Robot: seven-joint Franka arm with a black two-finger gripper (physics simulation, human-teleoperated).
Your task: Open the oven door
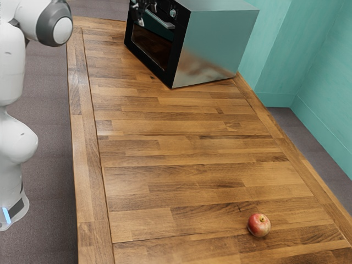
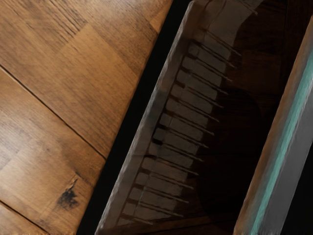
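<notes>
At the top of the exterior view, my black gripper [image 1: 139, 14] is in front of the oven [image 1: 215, 47], beside the left end of the door handle [image 1: 160, 20]. The oven door [image 1: 152, 48], dark glass in a black frame, stands closed against the oven's front. From the wrist view, the door's glass [image 2: 239, 117] is seen close up, with a rack pattern showing in it. The shiny handle [image 2: 281, 152] runs diagonally beside the glass. Whether the gripper touches the handle cannot be told.
The oven stands at the far end of the wooden table [image 1: 192, 148]. A round knob [image 1: 172, 12] is on its front above the handle. A red apple [image 1: 259, 225] lies near the table's near end, well away from the gripper. Teal walls [image 1: 324, 93] rise beyond the table.
</notes>
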